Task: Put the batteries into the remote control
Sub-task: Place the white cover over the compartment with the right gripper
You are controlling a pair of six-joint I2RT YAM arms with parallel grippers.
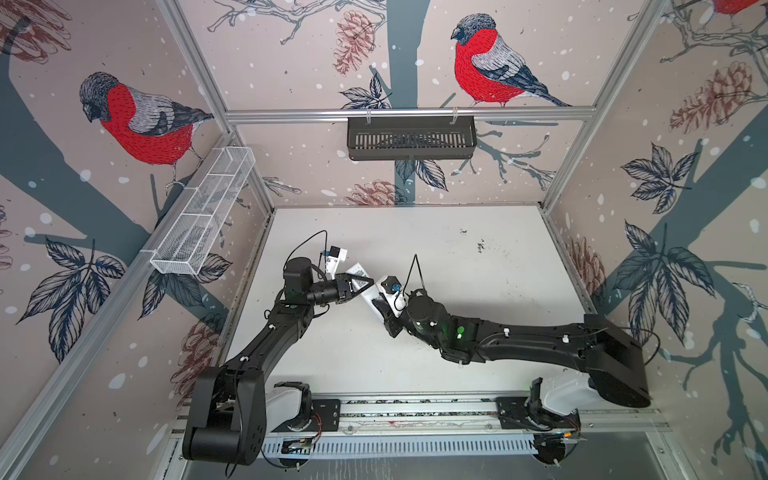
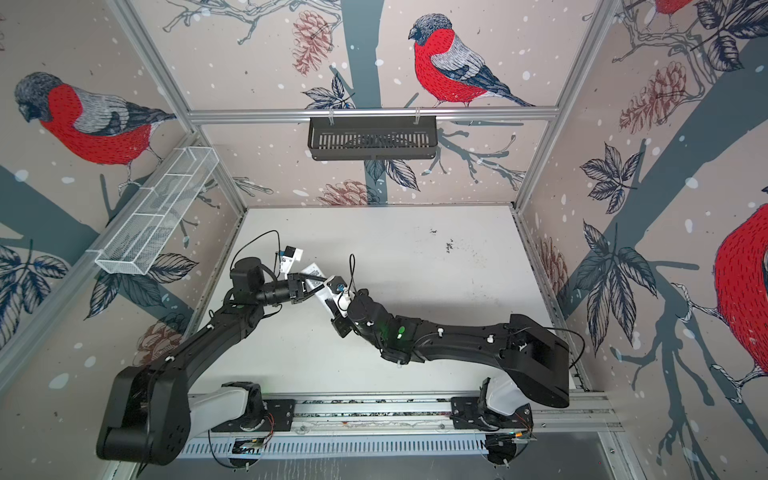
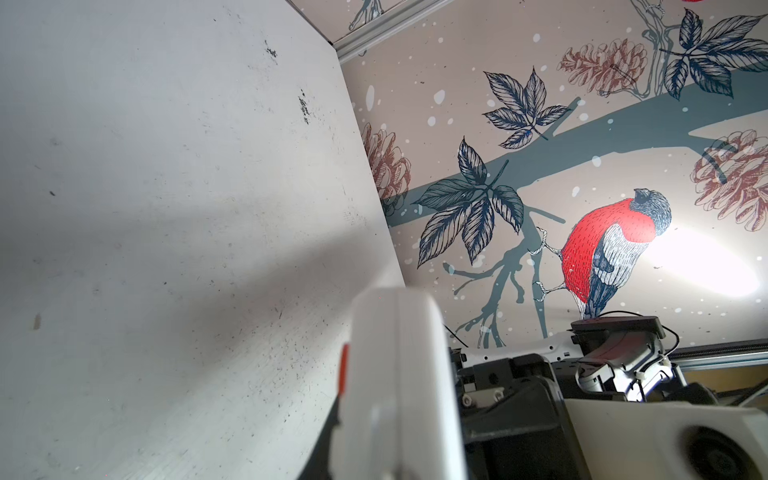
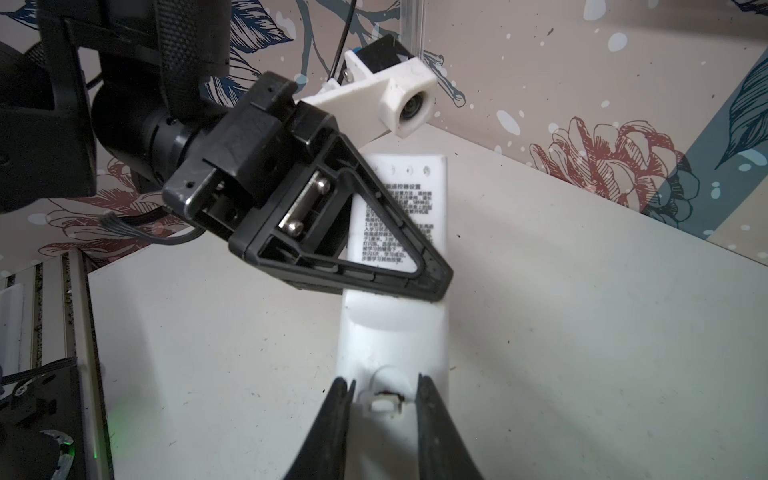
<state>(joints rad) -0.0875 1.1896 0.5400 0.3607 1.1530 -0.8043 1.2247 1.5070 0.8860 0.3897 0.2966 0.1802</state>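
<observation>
The remote control (image 1: 367, 296) (image 2: 321, 297) is held above the white table (image 1: 457, 257), plain back up, with a printed label at its far end. My left gripper (image 1: 368, 284) (image 2: 323, 285) (image 4: 436, 286) is shut on the remote across its labelled end. In the left wrist view the remote (image 3: 399, 374) shows edge-on with a red button on its side. My right gripper (image 4: 386, 395) (image 1: 379, 307) is shut on the remote's near end (image 4: 395, 332). Its fingers (image 4: 343, 399) stand either side of a small cover tab (image 4: 384, 402). The batteries are out of view.
A black slotted basket (image 1: 411, 139) hangs on the back wall. A white wire basket (image 1: 203, 212) hangs on the left wall. The two arm bases sit on an aluminium rail (image 1: 415, 409) along the table's front edge.
</observation>
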